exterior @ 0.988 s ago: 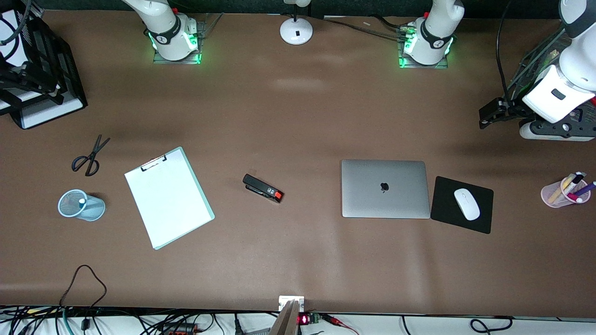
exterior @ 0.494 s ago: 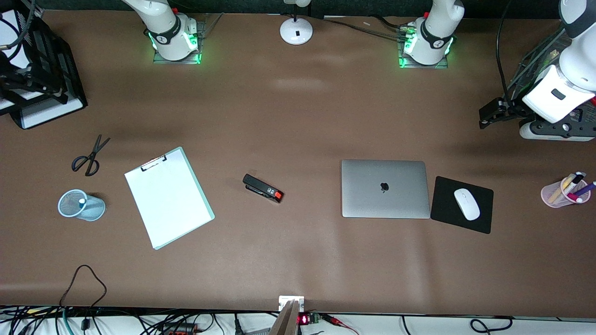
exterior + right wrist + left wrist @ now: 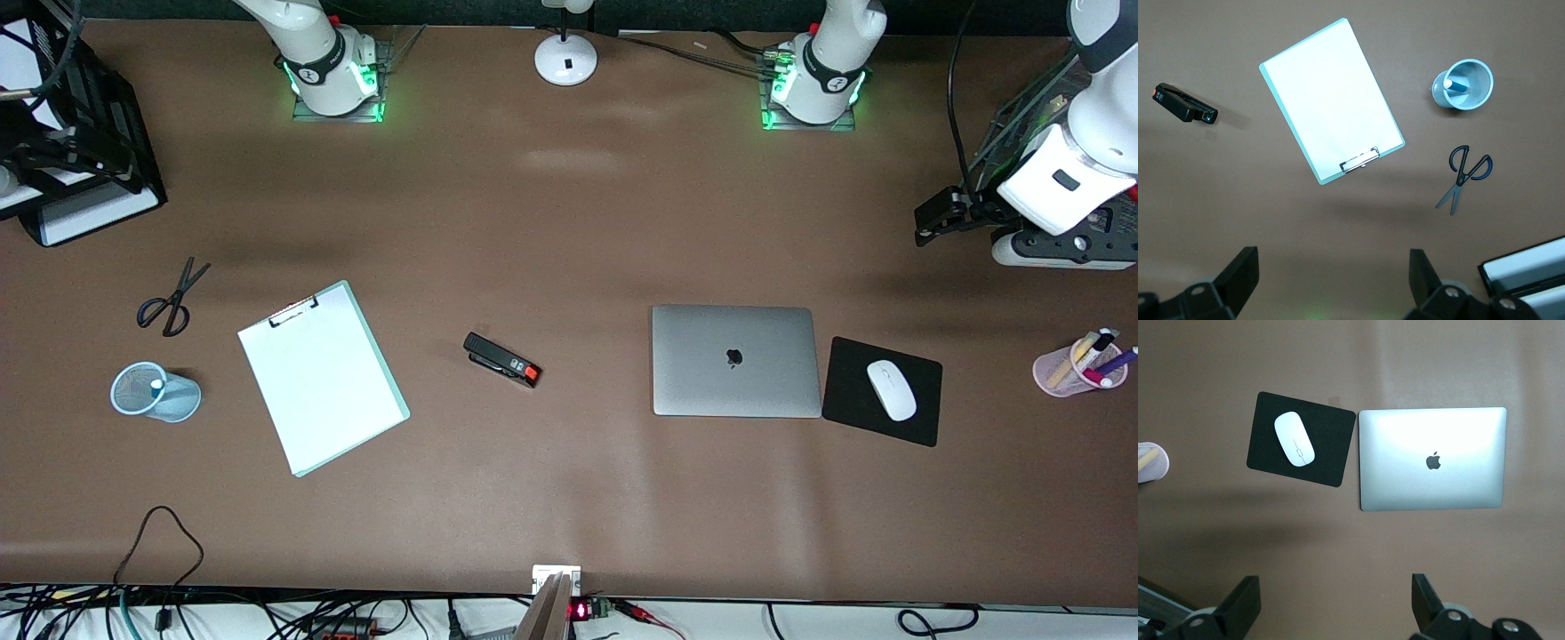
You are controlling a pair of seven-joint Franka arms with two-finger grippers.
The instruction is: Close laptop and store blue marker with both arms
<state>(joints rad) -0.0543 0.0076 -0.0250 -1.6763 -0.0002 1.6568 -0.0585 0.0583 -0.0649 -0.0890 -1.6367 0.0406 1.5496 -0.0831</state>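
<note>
One laptop point(image 3: 735, 360), lid shut, beside black mouse pad point(image 3: 882, 391) carrying one white mouse point(image 3: 891, 389). One clipboard point(image 3: 322, 377), one stapler point(image 3: 502, 359), one scissors point(image 3: 172, 298). Blue marker point(image 3: 1456, 85) in light-blue mesh cup point(image 3: 156, 392). Left gripper point(image 3: 1335, 603) above bare table near laptop, right gripper point(image 3: 1331, 283) near clipboard; both spread wide, empty.

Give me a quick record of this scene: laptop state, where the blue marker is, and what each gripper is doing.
laptop: lid shut, flat on the table beside the mouse pad
blue marker: inside the light-blue mesh cup, near the scissors
left gripper: open, empty, raised at its own end of the table
right gripper: open, empty, raised at its own end of the table
</note>
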